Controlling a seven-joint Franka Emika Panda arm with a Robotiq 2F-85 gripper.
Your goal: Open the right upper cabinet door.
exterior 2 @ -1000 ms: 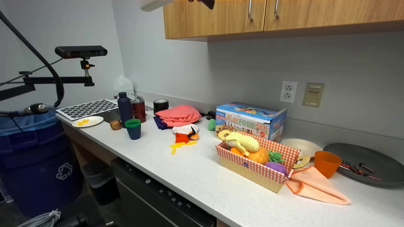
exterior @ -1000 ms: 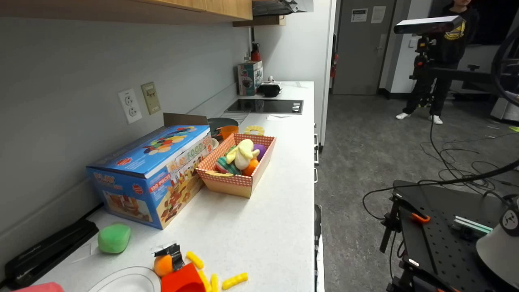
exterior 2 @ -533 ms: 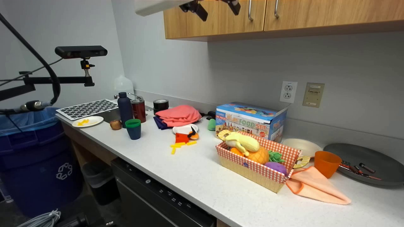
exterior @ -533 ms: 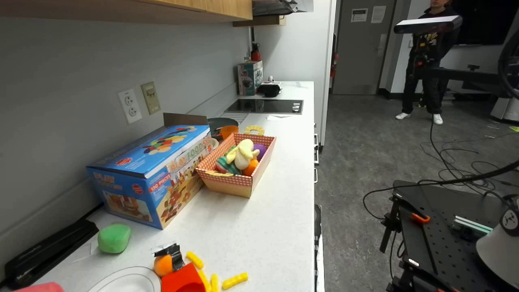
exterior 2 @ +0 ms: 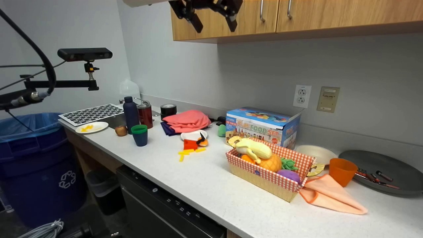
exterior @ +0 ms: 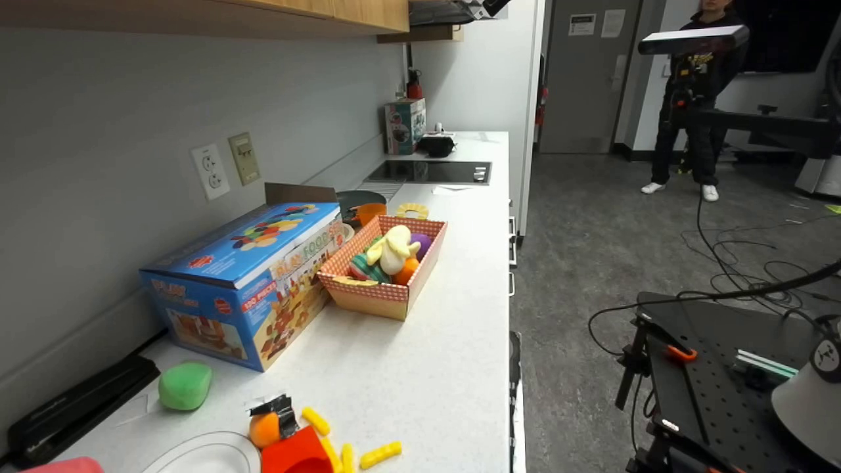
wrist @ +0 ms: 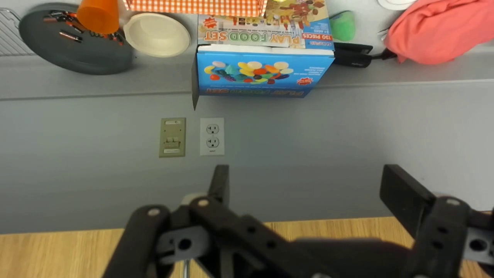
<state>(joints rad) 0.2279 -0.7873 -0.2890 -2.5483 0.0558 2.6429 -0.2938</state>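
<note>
And there's the gripper point(exterior 2: 215, 27), high over the counter point(exterior 2: 185, 185), its two fingers point(wrist: 405, 197) spread wide apart! Check the wrist view, where the scene stands upside down: just bare grey wall point(wrist: 297, 162) filling the gap between the tips. Is any part of it touching the wood? From these angles, I can't tell.

In an exterior view it shows across the left door point(exterior 2: 249, 23), tips angled downward, a little short of that door's bottom edge. Now the big one, the right upper cabinet door point(exterior 2: 350, 15)! That light-brown panel lies to the right of the gripper, past the left door's metal pull point(exterior 2: 262, 11), and runs out of the picture at the right. It's closed, flush with its neighbour, and its own handle point(exterior 2: 289, 10) hangs close by the seam, clear of the fingers.

Down below, the blue box point(exterior 2: 257, 127) sits on the far side of the counter, with the checked basket point(exterior 2: 261, 182) on its near side, a toy banana point(exterior 2: 254, 148) lying on top. Further right, an orange cup point(exterior 2: 342, 173) stands just beside a dark plate point(exterior 2: 390, 162).
</note>
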